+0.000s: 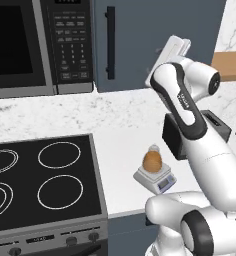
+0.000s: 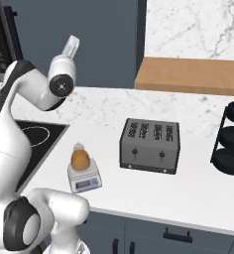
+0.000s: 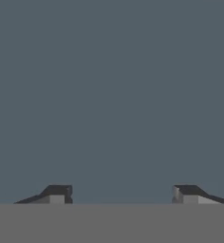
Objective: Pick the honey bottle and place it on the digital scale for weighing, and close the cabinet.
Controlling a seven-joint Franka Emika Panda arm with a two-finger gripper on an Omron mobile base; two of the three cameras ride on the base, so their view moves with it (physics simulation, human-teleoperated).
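While the honey bottle [image 1: 152, 161] stands upright on the square platform of the digital scale [image 1: 155, 179], the gripper [image 3: 121, 193] is raised well above and behind it, up against the flat slate-blue door of the cabinet [image 1: 155, 40]. Hand view: two dark fingertips [image 3: 57, 193] stand apart with nothing between them, plain blue-grey door surface ahead of them; gripper released, holding nothing.

Bottle: amber-orange, rounded, pale cap on top, centred on the scale. Scale: white-grey, small bluish display on its front face, sitting on the white desk [image 2: 188, 193] near the front edge, just beside the right edge of the black cooktop [image 1: 40, 185]. In the right base view the scale [image 2: 84, 177] and bottle [image 2: 80, 158] lie to the left of the black four-slot toaster [image 2: 150, 145], apart from it.

Arm: rises from the base at the desk's front edge, bends back over the bottle, wrist and hand [image 1: 172, 50] pointing toward the cabinet door. Bottle is low and toward the front of the desk relative to the gripper; the two are well apart.

Cabinet door appears flush, its long vertical dark bar handle [image 1: 110, 42] left of the hand. Black microwave [image 1: 40, 45] with keypad hangs left of the cabinet. Wooden shelf [image 2: 188, 74] on the marble wall to the right; black tiered rack [image 2: 230, 141] at the desk's right end.
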